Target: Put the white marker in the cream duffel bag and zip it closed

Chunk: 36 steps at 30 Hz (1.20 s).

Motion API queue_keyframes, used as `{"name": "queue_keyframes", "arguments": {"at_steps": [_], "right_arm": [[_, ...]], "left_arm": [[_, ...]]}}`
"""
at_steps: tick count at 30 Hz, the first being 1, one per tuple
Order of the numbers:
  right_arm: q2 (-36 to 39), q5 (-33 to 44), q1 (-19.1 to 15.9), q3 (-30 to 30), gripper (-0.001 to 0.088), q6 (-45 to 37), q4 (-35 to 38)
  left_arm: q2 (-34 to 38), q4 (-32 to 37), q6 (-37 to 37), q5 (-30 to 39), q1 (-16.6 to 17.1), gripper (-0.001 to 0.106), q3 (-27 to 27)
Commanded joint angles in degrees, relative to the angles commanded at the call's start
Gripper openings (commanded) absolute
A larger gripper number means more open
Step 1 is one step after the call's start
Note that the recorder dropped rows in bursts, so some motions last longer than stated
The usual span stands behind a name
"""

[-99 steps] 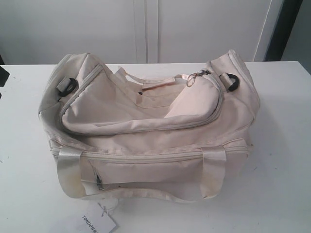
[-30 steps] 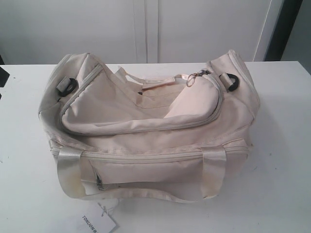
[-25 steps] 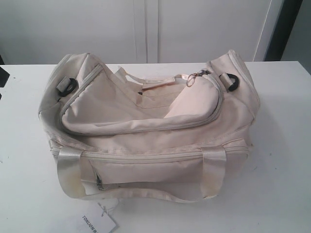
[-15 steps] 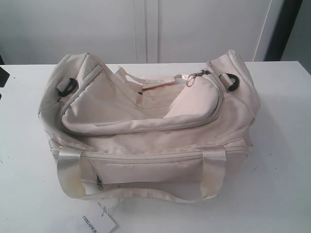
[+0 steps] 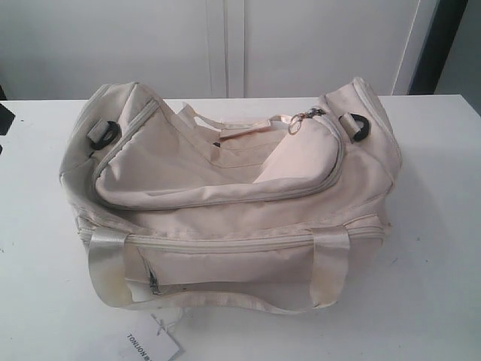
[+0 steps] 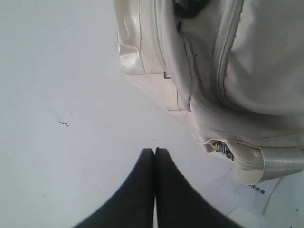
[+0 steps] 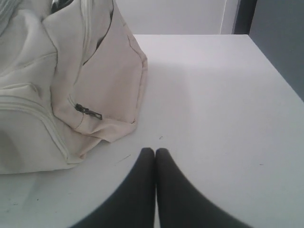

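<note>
The cream duffel bag (image 5: 225, 195) lies across the middle of the white table, its curved zip flap lying over the top and a metal zip pull (image 5: 304, 118) at the flap's far right corner. The white marker is out of view. My left gripper (image 6: 155, 151) is shut with nothing between its fingers, above bare table beside the bag's end (image 6: 213, 80). My right gripper (image 7: 155, 151) is also shut and holds nothing, over the table near the bag's other end (image 7: 95, 85). Neither gripper shows in the exterior view.
A white printed paper tag (image 5: 154, 344) lies on the table at the bag's front, and it also shows in the left wrist view as the tag (image 6: 256, 192). Pale strap handles (image 5: 109, 263) hang down the bag's front. A dark part (image 5: 4, 120) sits at the table's left edge.
</note>
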Motion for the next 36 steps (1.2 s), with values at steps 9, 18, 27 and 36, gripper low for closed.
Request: {"name": "queue_keyframes", "arguments": {"at_steps": [9, 18, 27, 36], "right_arm": [[0.00, -1.48, 0.00, 1.04, 0.0000, 0.00, 2.83], [0.00, -1.48, 0.00, 1.04, 0.0000, 0.00, 2.83], [0.00, -1.47, 0.00, 1.04, 0.0000, -4.28, 2.83], [0.00, -1.47, 0.00, 1.04, 0.0000, -4.28, 2.83]], "left_arm": [[0.00, 0.00, 0.00, 0.00, 0.00, 0.000, 0.00], [0.00, 0.00, 0.00, 0.00, 0.00, 0.000, 0.00], [0.00, 0.00, 0.00, 0.00, 0.00, 0.000, 0.00], [0.00, 0.00, 0.00, 0.00, 0.00, 0.000, 0.00]]}}
